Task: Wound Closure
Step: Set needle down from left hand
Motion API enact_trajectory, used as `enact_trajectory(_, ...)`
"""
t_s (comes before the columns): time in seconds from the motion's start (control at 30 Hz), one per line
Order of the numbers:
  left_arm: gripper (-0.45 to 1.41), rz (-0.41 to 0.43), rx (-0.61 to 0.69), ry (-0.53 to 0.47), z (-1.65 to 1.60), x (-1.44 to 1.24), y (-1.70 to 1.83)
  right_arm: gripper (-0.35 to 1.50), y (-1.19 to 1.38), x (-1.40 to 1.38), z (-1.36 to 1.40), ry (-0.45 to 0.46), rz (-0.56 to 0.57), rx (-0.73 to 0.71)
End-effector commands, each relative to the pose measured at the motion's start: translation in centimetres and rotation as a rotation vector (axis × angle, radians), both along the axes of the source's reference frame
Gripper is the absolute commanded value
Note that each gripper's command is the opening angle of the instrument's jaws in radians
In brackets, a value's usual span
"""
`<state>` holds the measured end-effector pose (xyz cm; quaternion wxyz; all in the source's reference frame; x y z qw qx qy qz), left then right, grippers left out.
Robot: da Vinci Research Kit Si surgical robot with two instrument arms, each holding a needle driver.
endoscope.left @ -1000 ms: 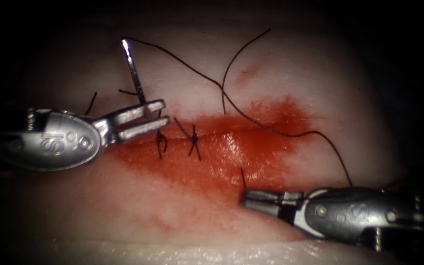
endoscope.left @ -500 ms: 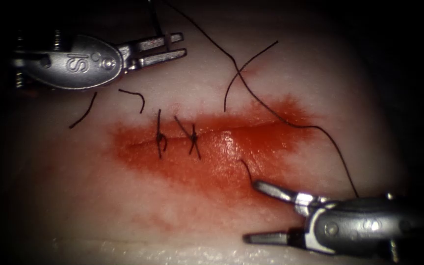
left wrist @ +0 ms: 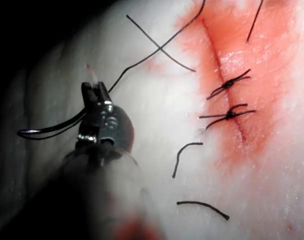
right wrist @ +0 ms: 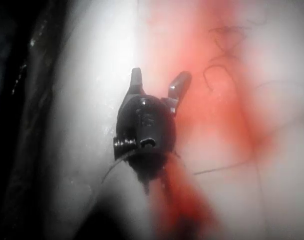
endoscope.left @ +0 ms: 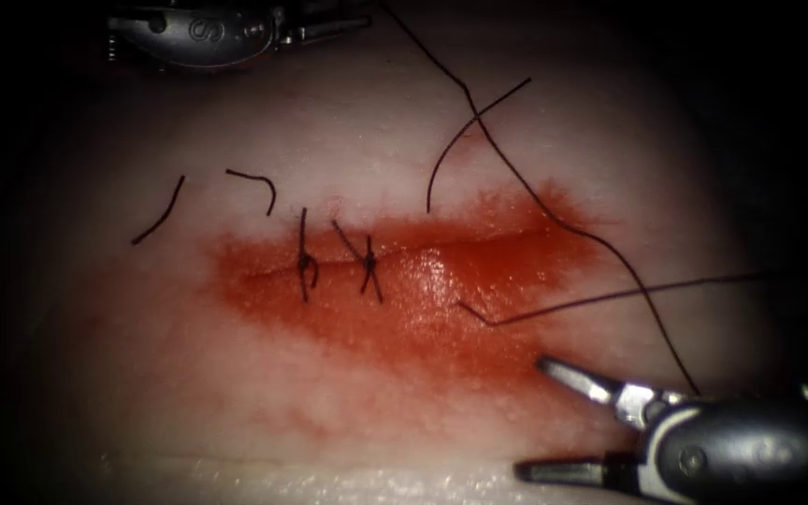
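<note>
My left tool (endoscope.left: pixel 363 23) is at the far upper left, above the cut, shut on the curved needle (left wrist: pixel 47 131) near one end. The needle is clear of the tissue (endoscope.left: pixel 236 393); in the left wrist view the jaws (left wrist: pixel 94 89) grip it while its curve sticks out sideways. Thread (endoscope.left: pixel 535 198) runs from there down across the cut (endoscope.left: pixel 479 245) to the lower right. A second strand (endoscope.left: pixel 610 297) leaves the tissue below the cut and stretches right. My right tool (endoscope.left: pixel 535 418) is at the lower right, below the cut, open and holding nothing (right wrist: pixel 157 80).
Two tied stitches (endoscope.left: pixel 306 266) (endoscope.left: pixel 367 266) cross the left part of the cut. Two cut thread ends (endoscope.left: pixel 156 212) (endoscope.left: pixel 256 182) lie above and to their left. Red fluid (endoscope.left: pixel 404 318) stains the tissue around the cut. A loose thread tail (endoscope.left: pixel 469 122) curls above.
My left tool has carried the needle from beside the stitches up to the top edge, trailing thread behind it. My right tool's jaws have opened and it has backed off toward the lower right.
</note>
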<state>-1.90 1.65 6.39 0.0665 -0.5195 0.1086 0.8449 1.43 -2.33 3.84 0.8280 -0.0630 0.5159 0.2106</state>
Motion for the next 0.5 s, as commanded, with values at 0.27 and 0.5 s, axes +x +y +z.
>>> enact_trajectory(0.27, 1.23, -0.193, 0.36, 0.052, 0.63, 0.32, -0.31, 1.01, -0.15, 0.06, 0.02, 0.002, 0.0, -0.005)
enact_trajectory(0.5, 1.33, -0.215, 0.426, 0.052, 0.04, 0.61, -0.22, 0.89, -0.18, 0.12, 0.05, 0.004, 0.011, -0.014)
